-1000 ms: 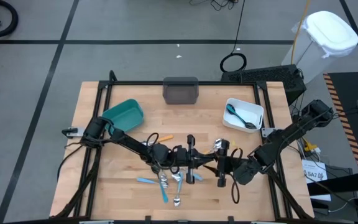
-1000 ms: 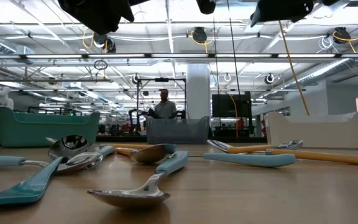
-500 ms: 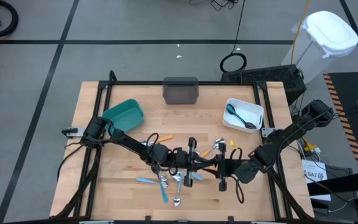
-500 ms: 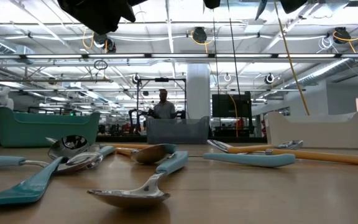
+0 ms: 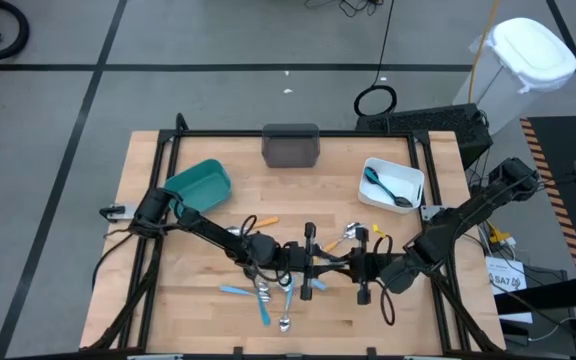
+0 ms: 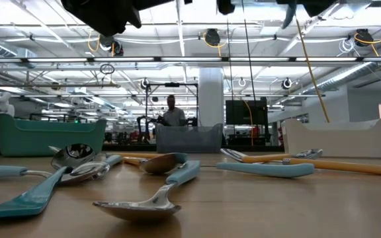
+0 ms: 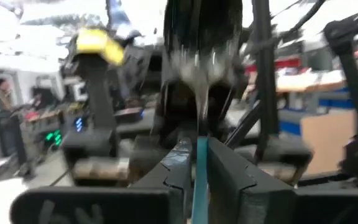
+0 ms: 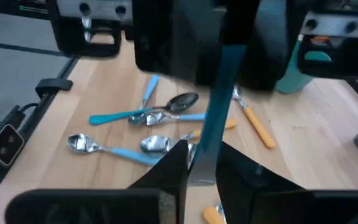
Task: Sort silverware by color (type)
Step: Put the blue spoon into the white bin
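Above the middle of the table, my left gripper (image 5: 320,263) and my right gripper (image 5: 348,265) meet tip to tip. Both are shut on one piece of silverware (image 8: 219,93), which has a blue handle and a silver head (image 7: 197,65). It spans level between them, clear of the table. More silverware lies on the wood below: blue-handled spoons (image 5: 264,295) (image 8: 114,149) and orange-handled pieces (image 5: 353,236) (image 8: 257,127). A black spoon with a blue handle (image 5: 388,190) lies in the white bin (image 5: 373,168). My left gripper pinches the blue handle (image 7: 199,163) between its two fingers, coming level from the table's left and lying along the piece. My right gripper pinches the opposite end (image 8: 202,163), where the blue meets the metal, level from the table's right. The piece is lifted clear of the table.
A teal bin (image 5: 200,182) stands at the far left, a grey bin (image 5: 291,146) at the far middle and the white bin at the far right. A black frame runs round the table. In the low view a person (image 6: 171,112) stands far behind the table.
My right gripper has risen slightly and straightened toward my left gripper; less of it shows at the top of the low view. The silverware on the table has not moved.
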`<action>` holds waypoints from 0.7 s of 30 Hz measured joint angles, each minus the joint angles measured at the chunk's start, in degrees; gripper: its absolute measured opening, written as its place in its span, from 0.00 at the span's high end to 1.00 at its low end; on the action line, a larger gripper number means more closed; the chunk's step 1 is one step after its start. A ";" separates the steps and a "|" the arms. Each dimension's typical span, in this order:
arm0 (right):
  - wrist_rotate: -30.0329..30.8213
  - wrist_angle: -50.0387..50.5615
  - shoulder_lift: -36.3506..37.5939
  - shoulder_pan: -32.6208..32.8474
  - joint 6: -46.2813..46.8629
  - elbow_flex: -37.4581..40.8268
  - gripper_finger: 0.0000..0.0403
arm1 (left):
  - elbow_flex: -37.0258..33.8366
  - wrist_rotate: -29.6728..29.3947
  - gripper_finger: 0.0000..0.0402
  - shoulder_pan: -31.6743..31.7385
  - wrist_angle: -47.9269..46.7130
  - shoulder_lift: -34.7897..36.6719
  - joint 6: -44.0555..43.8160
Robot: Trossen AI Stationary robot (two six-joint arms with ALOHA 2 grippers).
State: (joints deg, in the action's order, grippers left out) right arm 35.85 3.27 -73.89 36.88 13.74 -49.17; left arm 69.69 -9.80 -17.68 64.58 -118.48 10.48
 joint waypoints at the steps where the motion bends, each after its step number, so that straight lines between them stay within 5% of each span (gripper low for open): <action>1: 0.07 0.93 0.40 -0.02 0.63 0.00 0.85 | 0.00 -1.25 0.84 0.00 -0.37 0.00 0.08; 12: 0.04 11.36 2.28 0.21 8.26 -0.02 0.86 | -0.02 -4.42 0.79 0.00 -4.51 0.46 0.82; 21: 0.11 16.89 2.28 0.20 13.03 -0.02 0.86 | 0.04 -14.62 0.79 0.07 -15.50 4.24 -1.92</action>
State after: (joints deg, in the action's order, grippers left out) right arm 35.97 20.16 -71.61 37.08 26.76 -49.19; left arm 69.73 -24.43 -17.61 49.08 -114.23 8.56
